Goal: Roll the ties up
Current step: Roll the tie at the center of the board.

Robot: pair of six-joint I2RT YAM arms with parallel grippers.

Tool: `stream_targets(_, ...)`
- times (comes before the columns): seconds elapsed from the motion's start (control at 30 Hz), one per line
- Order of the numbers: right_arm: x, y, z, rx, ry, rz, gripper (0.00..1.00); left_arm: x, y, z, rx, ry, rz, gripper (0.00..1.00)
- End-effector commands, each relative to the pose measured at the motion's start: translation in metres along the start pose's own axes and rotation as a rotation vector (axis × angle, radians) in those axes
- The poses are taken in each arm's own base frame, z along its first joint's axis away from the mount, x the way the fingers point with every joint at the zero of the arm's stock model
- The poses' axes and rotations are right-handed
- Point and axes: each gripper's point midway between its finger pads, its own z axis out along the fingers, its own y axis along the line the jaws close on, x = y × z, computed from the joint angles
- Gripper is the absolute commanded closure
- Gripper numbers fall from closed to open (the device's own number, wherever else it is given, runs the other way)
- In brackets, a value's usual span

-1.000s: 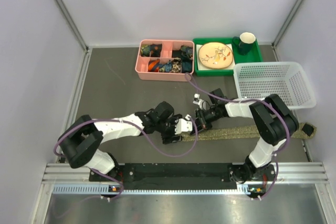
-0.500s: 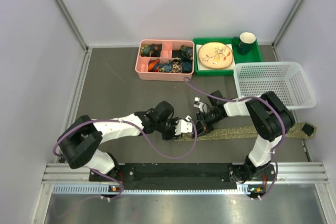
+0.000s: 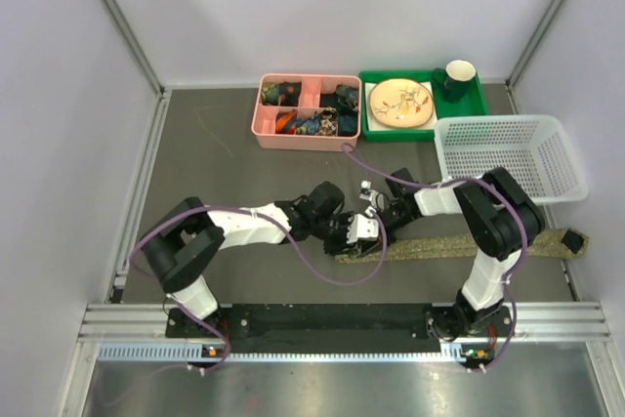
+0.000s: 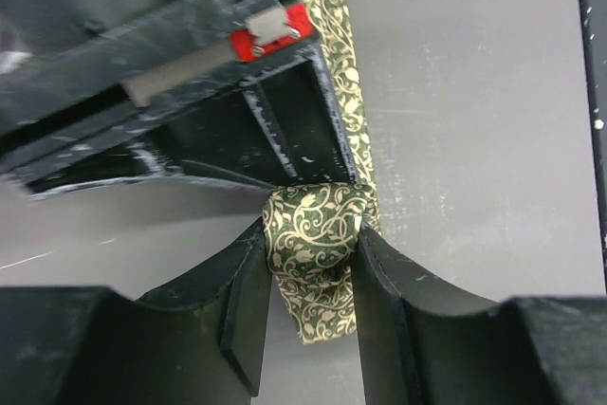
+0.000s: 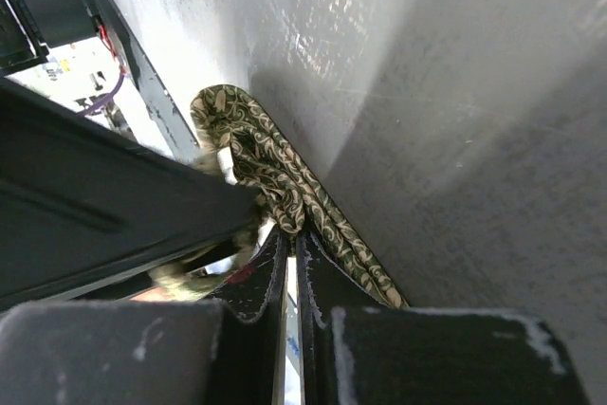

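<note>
The tie [image 3: 469,244], olive-green with a tan vine pattern, lies stretched along the table's near side toward the right. In the left wrist view its left end [image 4: 313,234] is folded into a small roll. My left gripper [image 4: 311,246] is closing on that roll, one finger [image 4: 242,301] on each side. From the right, my right gripper [image 5: 291,232] meets the same end with its jaws shut, pinching a fold of the tie [image 5: 275,177] at their tips. In the top view the left gripper [image 3: 363,233] and right gripper [image 3: 379,224] nearly touch.
A white mesh basket [image 3: 498,122] stands at the right. Behind the arms are a pink divided box [image 3: 259,129] of small items and a green tray [image 3: 479,85] holding a plate [image 3: 400,103] and a dark mug [image 3: 459,77]. Metal rails edge the table.
My left arm has reached to the right up to the tie's end, and its jaws have narrowed onto the rolled end. The right gripper has stayed shut, shifting only slightly.
</note>
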Motion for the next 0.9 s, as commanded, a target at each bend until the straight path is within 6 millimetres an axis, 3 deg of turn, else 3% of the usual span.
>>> stream_targets(0.0, -0.015, 0.007, -0.002, -0.010, -0.044, -0.053, 1.00, -0.010, 0.003, 0.010, 0.010, -0.016, 0.036, 0.57)
stream_targets(0.03, -0.015, 0.008, -0.002, -0.010, -0.046, -0.057, 1.00, 0.004, -0.003, 0.012, 0.031, 0.037, 0.012, 0.57)
stream_targets(0.17, -0.015, 0.017, -0.007, -0.042, -0.051, -0.073, 0.99, 0.024, -0.003, 0.013, 0.017, 0.122, 0.004, 0.57)
stream_targets(0.27, -0.013, 0.022, -0.016, -0.059, -0.057, -0.075, 0.84, 0.040, -0.005, 0.011, 0.019, 0.190, -0.001, 0.59)
stream_targets(0.4, -0.014, 0.037, -0.035, -0.083, -0.077, -0.104, 0.73, 0.051, -0.011, 0.006, 0.038, 0.235, -0.012, 0.62)
stream_targets(0.53, -0.006, 0.044, -0.052, -0.100, -0.067, -0.095, 0.61, 0.056, -0.012, 0.006, 0.036, 0.253, -0.019, 0.62)
stream_targets(0.63, -0.006, 0.046, -0.052, -0.104, -0.075, -0.072, 0.52, 0.054, -0.011, 0.007, 0.028, 0.244, -0.026, 0.62)
stream_targets(0.8, -0.017, 0.038, -0.041, -0.135, -0.087, -0.014, 0.52, 0.048, -0.007, 0.009, 0.025, 0.231, -0.028, 0.62)
stream_targets(0.87, -0.016, 0.037, -0.035, -0.153, -0.066, 0.032, 0.56, 0.046, -0.005, 0.010, 0.019, 0.229, -0.029, 0.61)
